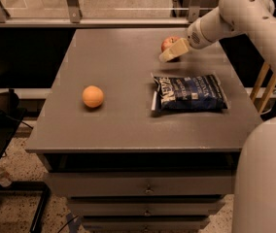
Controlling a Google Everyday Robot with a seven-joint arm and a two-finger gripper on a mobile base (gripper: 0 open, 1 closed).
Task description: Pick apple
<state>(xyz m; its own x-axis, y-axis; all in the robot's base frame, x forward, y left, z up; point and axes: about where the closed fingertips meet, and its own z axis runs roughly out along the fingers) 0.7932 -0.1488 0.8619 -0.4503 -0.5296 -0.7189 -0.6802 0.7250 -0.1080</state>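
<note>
The hand [173, 51], whose grip cannot be told, has the small round red apple [167, 41] just beyond its tip; centring there before closing seems best.

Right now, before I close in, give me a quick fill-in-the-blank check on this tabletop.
1. The gripper is right by the ____, at the far side of the table.
2. Between the apple and the table's near edge lies a dark ____ chip bag.
3. The lone round fruit on the left of the view is the ____.
Missing words: apple; blue; orange.
</note>
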